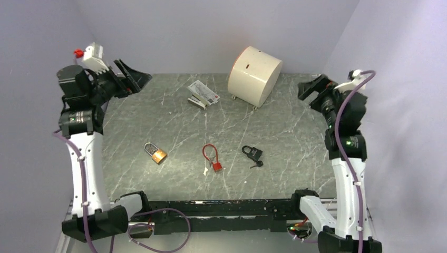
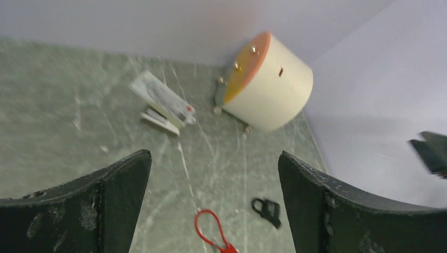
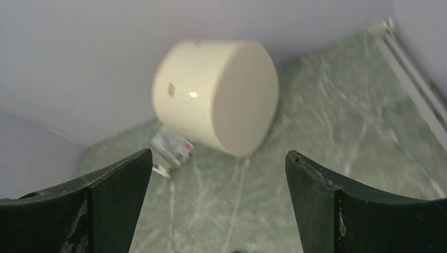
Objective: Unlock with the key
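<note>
Tabletop [image 1: 158, 121], grey marbled, fills the middle of the overhead view.

Left arm [image 1: 84, 121] stands at the left edge and right arm [image 1: 345, 137] at the right edge. Both are raised, wrists toward the upper corners. Both sets of jaws are spread wide and hold nothing, well clear of every lock.

Cream drum [image 1: 254, 75] lies on its side at upper centre-right. Stapler pack [image 1: 203, 95] is just left of it. Neither looks relevant to the task.

Three locks sit in a row across the lower middle, apart from each other:
- Brass padlock [image 1: 156, 153] on the left, no key visible beside it.
- Red cable lock [image 1: 212, 158] in the centre, with a small pale key [image 1: 205, 171] at its lower left. Whether the two touch cannot be told.
- Black padlock [image 1: 252, 153] to the right, with a dark key [image 1: 256, 164] just below it.

Which lock is meant is not settled by the task wording. The black pair seems the likeliest.

Key relation: the dark key lies flat, long axis roughly across the frame, lower and toward centre from the right arm's jaws. The right arm is the nearer one. The left arm is closer to the brass padlock.

The left wrist view shows the black padlock low between its jaws. The right wrist view shows no lock clearly.
</note>
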Controlling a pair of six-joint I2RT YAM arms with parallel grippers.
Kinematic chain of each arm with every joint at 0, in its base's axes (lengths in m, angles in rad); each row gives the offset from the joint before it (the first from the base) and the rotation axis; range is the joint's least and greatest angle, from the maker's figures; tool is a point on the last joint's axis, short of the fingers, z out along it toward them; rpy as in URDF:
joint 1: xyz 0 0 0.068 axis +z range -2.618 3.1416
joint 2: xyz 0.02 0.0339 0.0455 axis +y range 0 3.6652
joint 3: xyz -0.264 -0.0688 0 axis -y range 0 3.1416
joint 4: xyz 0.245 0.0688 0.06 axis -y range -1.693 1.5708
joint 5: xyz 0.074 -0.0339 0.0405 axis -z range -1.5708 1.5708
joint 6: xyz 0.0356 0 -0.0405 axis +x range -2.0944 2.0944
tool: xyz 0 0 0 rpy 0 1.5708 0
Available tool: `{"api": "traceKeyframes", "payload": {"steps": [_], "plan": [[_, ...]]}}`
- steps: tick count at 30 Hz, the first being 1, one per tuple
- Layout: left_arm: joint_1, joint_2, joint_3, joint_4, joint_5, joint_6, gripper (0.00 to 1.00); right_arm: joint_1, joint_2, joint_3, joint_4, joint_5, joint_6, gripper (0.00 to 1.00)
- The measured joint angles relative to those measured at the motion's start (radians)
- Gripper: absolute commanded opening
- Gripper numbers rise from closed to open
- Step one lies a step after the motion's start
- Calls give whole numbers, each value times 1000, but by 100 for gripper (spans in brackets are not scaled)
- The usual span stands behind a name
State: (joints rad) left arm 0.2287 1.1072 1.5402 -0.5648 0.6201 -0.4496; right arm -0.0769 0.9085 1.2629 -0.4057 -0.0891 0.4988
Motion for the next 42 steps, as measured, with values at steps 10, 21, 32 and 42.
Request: {"api": "traceKeyframes", "payload": {"steps": [10, 21, 32, 42], "plan": [[-35, 48, -288, 111, 77, -181, 95, 0, -209, -381, -100, 130, 13, 93], [-154, 293, -330, -76, -124, -305, 89, 37, -21, -645, -108, -106, 99, 84], [-351, 308, -471, -100, -159, -372, 94, 401, 204, -639, -151, -18, 202, 77], [-360, 344, -471, -115, -198, -366, 94, 567, 441, -507, -251, 137, 226, 76]]}}
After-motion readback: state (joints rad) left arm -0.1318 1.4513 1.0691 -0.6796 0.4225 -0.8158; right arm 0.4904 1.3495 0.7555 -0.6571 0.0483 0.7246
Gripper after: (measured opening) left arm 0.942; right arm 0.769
